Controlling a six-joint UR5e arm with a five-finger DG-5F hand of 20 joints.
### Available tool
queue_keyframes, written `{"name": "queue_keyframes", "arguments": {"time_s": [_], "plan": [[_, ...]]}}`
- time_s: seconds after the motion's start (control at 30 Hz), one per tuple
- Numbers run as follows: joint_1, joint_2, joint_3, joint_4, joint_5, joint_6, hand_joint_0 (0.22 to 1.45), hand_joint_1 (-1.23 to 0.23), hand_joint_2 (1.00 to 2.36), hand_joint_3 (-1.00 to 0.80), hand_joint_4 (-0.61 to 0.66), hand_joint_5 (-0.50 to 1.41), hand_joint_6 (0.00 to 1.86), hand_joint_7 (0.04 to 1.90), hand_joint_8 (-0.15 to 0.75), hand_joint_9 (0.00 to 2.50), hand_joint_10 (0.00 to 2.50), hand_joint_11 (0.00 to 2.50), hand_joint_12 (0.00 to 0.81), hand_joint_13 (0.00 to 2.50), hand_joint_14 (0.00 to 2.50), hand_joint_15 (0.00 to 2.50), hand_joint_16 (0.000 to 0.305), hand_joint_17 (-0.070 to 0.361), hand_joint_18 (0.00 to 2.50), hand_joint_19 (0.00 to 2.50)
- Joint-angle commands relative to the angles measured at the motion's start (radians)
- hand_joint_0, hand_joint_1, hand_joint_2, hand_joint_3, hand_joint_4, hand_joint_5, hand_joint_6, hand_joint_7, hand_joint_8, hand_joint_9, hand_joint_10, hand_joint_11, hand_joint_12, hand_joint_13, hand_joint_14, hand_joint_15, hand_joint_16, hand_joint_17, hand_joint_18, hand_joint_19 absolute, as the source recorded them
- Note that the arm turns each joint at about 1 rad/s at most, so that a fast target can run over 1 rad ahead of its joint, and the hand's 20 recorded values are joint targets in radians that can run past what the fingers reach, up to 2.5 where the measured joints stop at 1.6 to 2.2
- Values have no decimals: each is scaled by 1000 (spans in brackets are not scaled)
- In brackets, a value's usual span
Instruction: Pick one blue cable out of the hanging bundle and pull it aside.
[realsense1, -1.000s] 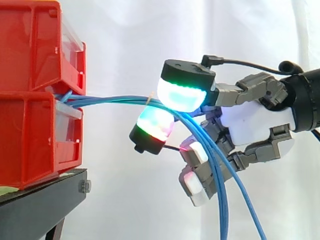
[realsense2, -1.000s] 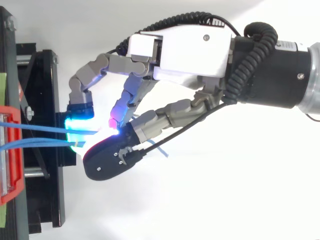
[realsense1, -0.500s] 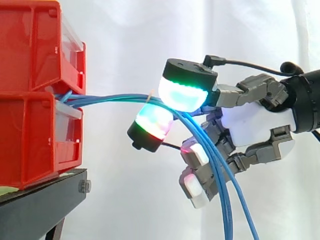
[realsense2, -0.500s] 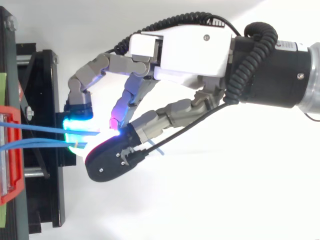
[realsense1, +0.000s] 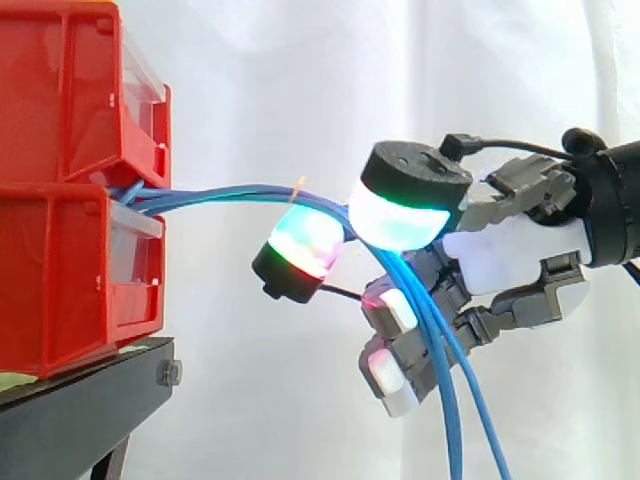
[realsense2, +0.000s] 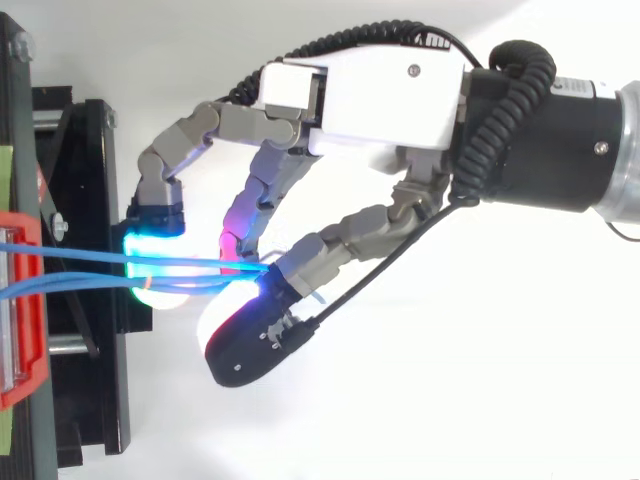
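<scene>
- The blue cables (realsense1: 220, 193) leave the gap between the two stacked red bins (realsense1: 50, 280) on the black stand (realsense1: 80, 410), arc out level to the right, then bend and hang straight down past the hand (realsense1: 510, 250)
- The hand is curled about the bundle: its thumb pad (realsense1: 405, 215), glowing green and cyan, lies on top of the cables right where they turn downward, while a fingertip (realsense1: 305, 245) glowing green and red sits just under the level stretch
- The lower fingers (realsense1: 392, 350) are folded in close to the hanging part
- From above, two strands (realsense2: 70, 254) run apart from the bin side and come together past the cyan pad (realsense2: 160, 270), at the thumb, then vanish beneath it
- Judged from this, the step in hand is the picking-out – the hand is at the bundle but the sideways pull is not yet made, since the cables run straight from bin to hand
- Whether a single cable is parted from the rest I cannot tell; several strands seem to pass through the hold together
- The next move calls for pinching one strand alone between thumb and fingertip and letting the others slip free
- Then a slow draw to the side – gentle enough that the neighbours don't drag along
</scene>
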Motion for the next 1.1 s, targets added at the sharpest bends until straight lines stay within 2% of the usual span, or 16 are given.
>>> {"name": "queue_keyframes", "arguments": {"time_s": [0.0,0.1,0.23,0.4,0.5,0.53,0.6,0.8,0.9,1.07], "plan": [[-2,0,0,0,0,0,482,-776,1000,-500,-140,-145,895,835,188,1102,24,675,273,934,25,590,48,108,750,445],[-2,0,0,0,0,0,475,-628,1000,-500,-118,-150,892,831,208,1124,23,691,284,943,25,599,50,113,754,468],[-2,0,0,0,0,0,577,-470,1000,-500,-134,-151,885,885,192,1137,27,708,269,936,27,634,46,103,703,526],[-3,0,0,0,-2,0,587,-450,1016,-287,-50,-182,911,836,224,1047,27,729,287,908,25,644,49,111,675,567],[-5,0,0,0,-3,0,587,-516,1018,-203,-31,-189,918,816,228,996,27,729,292,904,28,647,50,112,671,559],[-5,0,0,0,-3,0,593,-611,1018,-150,-6,-195,928,797,231,982,24,740,302,911,26,644,52,117,689,543],[-5,0,0,0,-3,-1,611,-678,1018,-131,-2,-199,934,787,230,972,27,722,298,895,25,630,52,117,692,532],[-5,0,0,0,-3,0,701,-825,1017,-279,-82,-203,948,741,203,929,26,734,276,856,26,592,48,109,681,466],[-6,0,0,0,-3,0,716,-840,1014,-329,-96,-202,957,786,201,937,25,744,274,853,26,592,47,107,691,463],[-6,0,0,0,-3,-1,781,-846,1004,-453,-201,-194,972,847,196,993,25,737,269,878,24,585,45,102,715,457]]}}
